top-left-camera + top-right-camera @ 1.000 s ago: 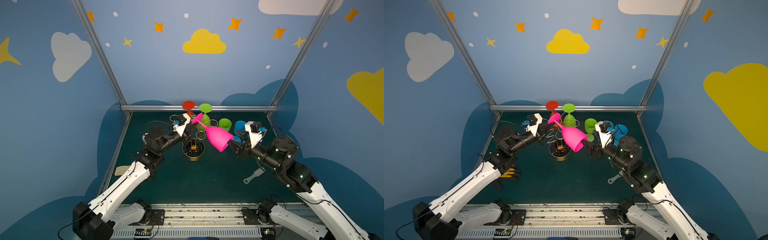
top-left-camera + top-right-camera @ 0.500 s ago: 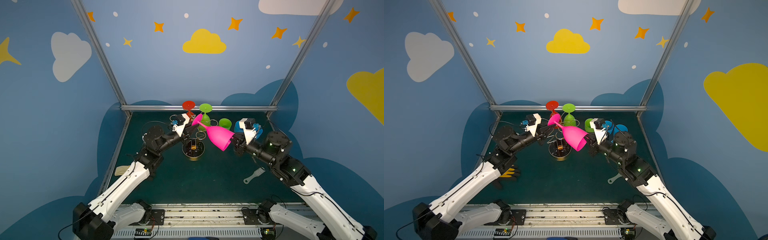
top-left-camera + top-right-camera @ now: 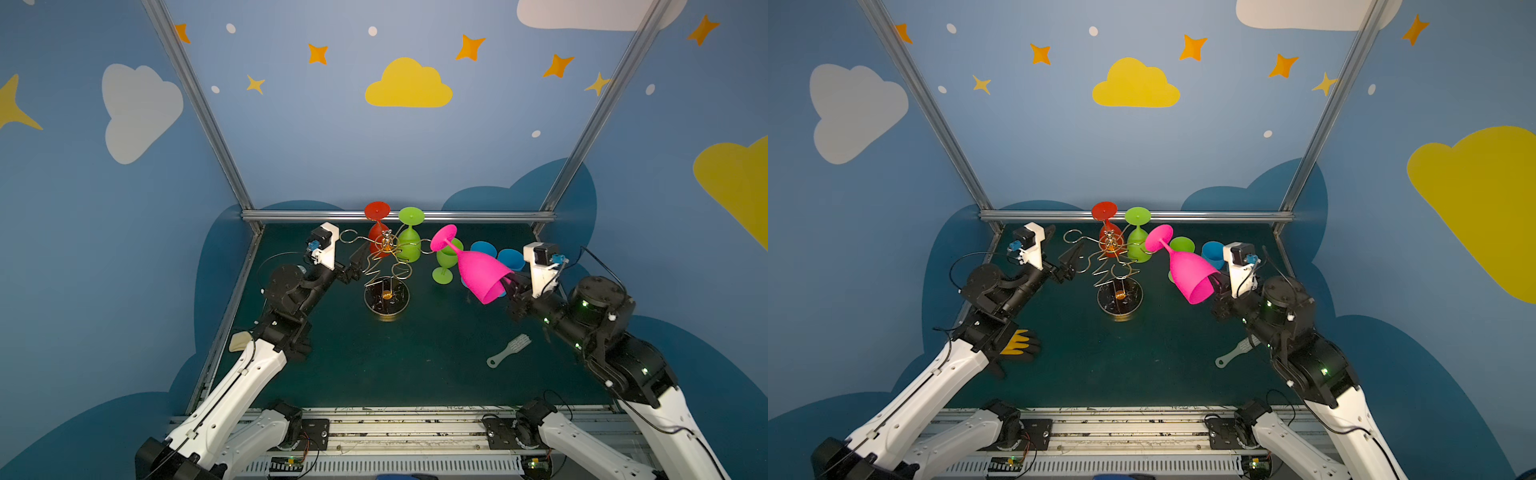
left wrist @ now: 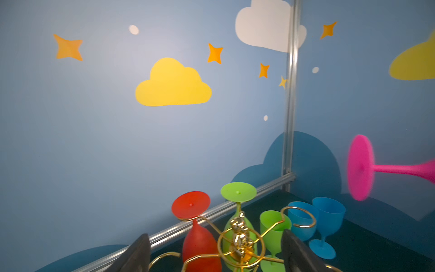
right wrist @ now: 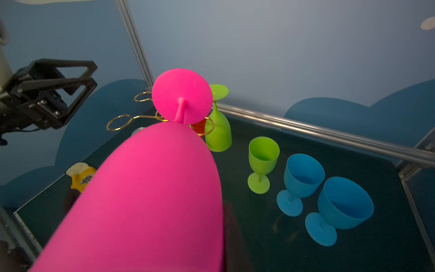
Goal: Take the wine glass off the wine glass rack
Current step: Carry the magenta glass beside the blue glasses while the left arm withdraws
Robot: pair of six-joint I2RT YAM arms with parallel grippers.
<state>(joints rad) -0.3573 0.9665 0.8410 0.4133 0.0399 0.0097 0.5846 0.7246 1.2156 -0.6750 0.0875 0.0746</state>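
Right claw (image 3: 505, 286) clenched on pink wine glass (image 3: 478, 272) rim, glass tilted in air right of wine glass rack (image 3: 386, 266); left claw (image 3: 355, 266) released beside rack; best turn it foot-down slowly, clear of upright green glass (image 3: 444, 262).

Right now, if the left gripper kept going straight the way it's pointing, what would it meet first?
Most likely the gold wire wine glass rack: its central post sits between the open fingers of the left gripper in the left wrist view, the red plastic wine glass hanging behind it. Depth is unclear.
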